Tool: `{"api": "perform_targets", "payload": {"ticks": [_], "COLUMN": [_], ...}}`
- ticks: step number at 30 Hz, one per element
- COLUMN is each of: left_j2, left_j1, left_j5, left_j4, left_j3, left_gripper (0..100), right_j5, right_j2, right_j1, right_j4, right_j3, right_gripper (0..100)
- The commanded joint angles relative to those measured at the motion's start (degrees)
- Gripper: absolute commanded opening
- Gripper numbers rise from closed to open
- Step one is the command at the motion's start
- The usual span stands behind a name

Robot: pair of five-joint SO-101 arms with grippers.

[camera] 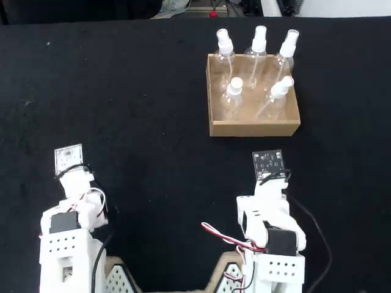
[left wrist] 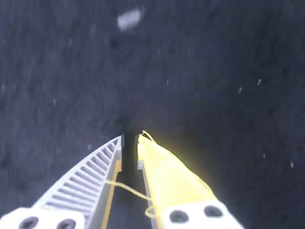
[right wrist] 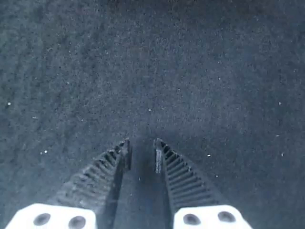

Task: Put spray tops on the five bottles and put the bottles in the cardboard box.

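Observation:
The cardboard box (camera: 253, 129) stands at the back right of the black table. Inside it stand several clear bottles, each upright with a white spray top. Three line the far wall: one (camera: 225, 47), one (camera: 259, 44) and one (camera: 288, 46). Two stand nearer the front: one (camera: 234, 91) and one (camera: 279, 93). The left arm (camera: 74, 195) is folded at the near left and the right arm (camera: 269, 204) at the near middle, both well short of the box. My left gripper (left wrist: 129, 139) is shut over bare cloth. My right gripper (right wrist: 142, 145) is also shut, holding nothing.
Black cloth (camera: 122, 91) covers the whole table. A small pale speck (left wrist: 129, 19) lies on the cloth ahead of the left gripper. Red and white cables (camera: 220, 235) hang by the right arm's base. The table's far edge runs along the back.

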Motion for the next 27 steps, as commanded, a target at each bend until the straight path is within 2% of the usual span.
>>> {"api": "perform_targets", "payload": {"ticks": [1, 5, 9, 11, 16, 27], "left_j2": [-0.09, -3.43, -11.78, -17.14, -29.54, -29.1], "left_j1": [-3.3, -8.57, -12.26, -12.7, -11.38, -14.37], "left_j5": [-0.26, -0.79, -12.4, -16.35, -14.51, -13.71], "left_j4": [4.84, 2.81, -2.81, -1.49, 16.44, 15.82], "left_j3": [-1.89, 0.57, 5.85, 7.08, 6.64, 6.64], "left_gripper": [6, 6, 6, 6, 6, 6], "right_j5": [-0.26, -0.26, -0.26, -0.26, -0.26, -0.26], "right_j2": [-3.21, -3.21, -3.21, -3.21, -3.21, -3.21], "right_j1": [-0.7, -0.62, -0.62, -0.62, -0.62, -0.62], "right_j4": [0.44, 0.44, 0.44, 0.44, 0.44, 0.44], "right_j3": [-0.04, -0.04, -0.04, -0.04, -0.04, -0.04], "right_gripper": [6.4, 6.4, 6.4, 6.4, 6.4, 6.4]}}
